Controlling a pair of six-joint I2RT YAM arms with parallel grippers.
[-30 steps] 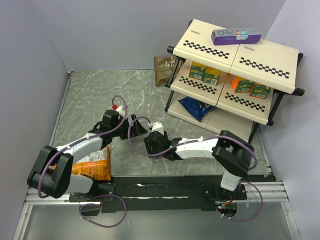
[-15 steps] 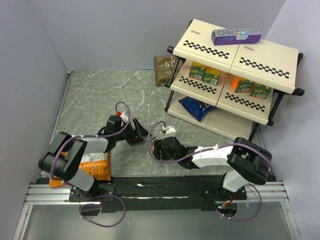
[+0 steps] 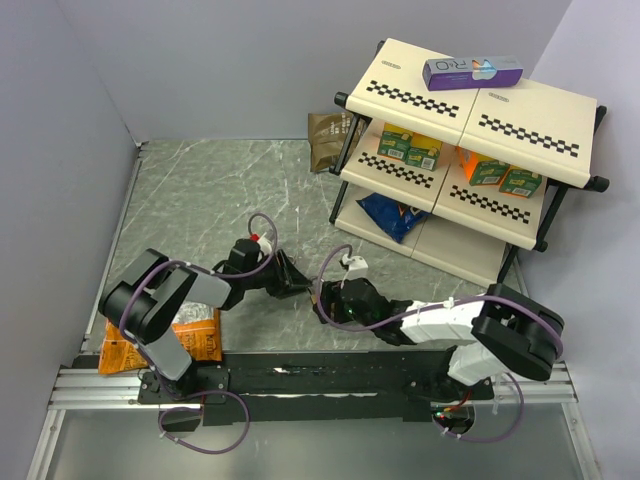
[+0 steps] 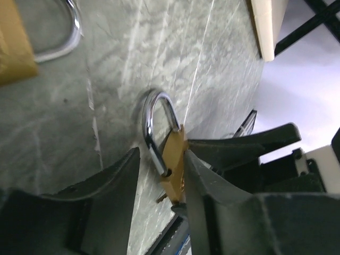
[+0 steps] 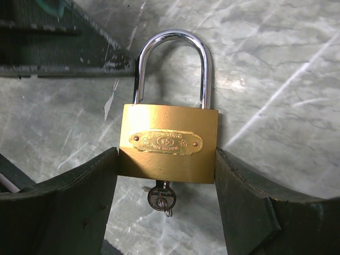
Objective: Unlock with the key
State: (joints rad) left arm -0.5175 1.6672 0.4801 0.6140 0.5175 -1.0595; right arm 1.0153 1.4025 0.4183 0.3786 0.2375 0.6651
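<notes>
First, right gripper [image 5: 167, 159]: clamped on the padlock [image 5: 167, 143], one dark finger pressed against each side of the brass body.
Left gripper [image 4: 162, 156]: parted and not gripping; it straddled the padlock edge-on, one finger [image 4: 210, 186] against the brass face, the other [image 4: 106, 186] apart from the shackle with a clear gap.
Grippers together: met tip to tip near the middle of the table's near half, the left from the left, the right from the right.
Key [image 5: 161, 197]: seated in the keyhole on the underside of the padlock, only its small round head showing, just below the brass body and between the right fingers.
Wire ring [image 5: 168, 212]: hung from the key's head.
Shackle [image 5: 172, 34]: silver, both legs entering the body.
Padlock's support: could not be told whether it rested on the table or was lifted.
Second brass piece [image 4: 13, 45]: lay with a silver loop [image 4: 66, 32] at the corner of the left wrist view, well apart.
Table [image 3: 200, 190]: grey-green, marbled.
Orange packet [image 3: 190, 335]: lay under the left arm.
Shelf [image 3: 470, 110]: stood at far right, holding a purple box [image 3: 472, 71] on top, green cartons [image 3: 410, 146], orange cartons [image 3: 480, 165] and a blue bag [image 3: 392, 215].
Brown pouch [image 3: 328, 140]: leaned beside the shelf.
</notes>
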